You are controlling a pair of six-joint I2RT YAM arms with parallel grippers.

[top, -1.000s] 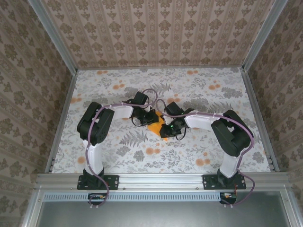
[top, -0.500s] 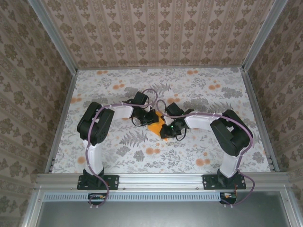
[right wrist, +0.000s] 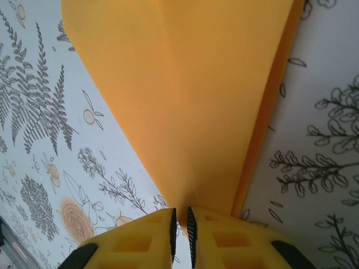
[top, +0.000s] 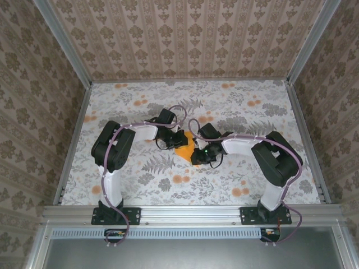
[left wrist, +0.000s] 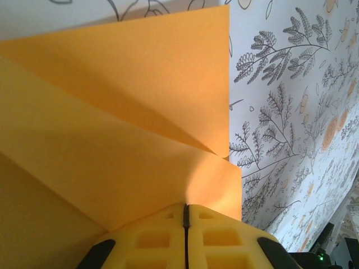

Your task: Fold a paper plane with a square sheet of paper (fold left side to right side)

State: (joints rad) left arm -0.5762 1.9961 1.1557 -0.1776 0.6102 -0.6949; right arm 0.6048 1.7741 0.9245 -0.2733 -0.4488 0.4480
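**Two claws meet on a partly folded orange sheet at mid-worktop**

From above, your two arms bend inward so that their claws almost touch over the middle of the flowered worktop point(top: 140, 106). The orange sheet of paper point(top: 184, 150) lies between them. It is creased into a smaller, angular shape and is mostly hidden under the wrists.

Your left claw point(left wrist: 185, 216) is pressed together, with its tips at the edge of a folded layer. It probably serves as an anchor that stops the sheet sliding while the other side is worked. You cannot tell whether a layer is nipped between the tips.

Your right claw point(right wrist: 180, 221) is closed to a thin slit. A tapering flap of the paper runs down into that slit, so the claw appears to be about to pinch the flap, likely to carry it across for the fold.

The overhead view gives you the layout: both arms, the sheet centred, bare worktop all round. It does not show the claw tips. The left wrist camera shows two overlapping layers and a diagonal crease. The right wrist camera shows the raised flap with a second edge behind it.
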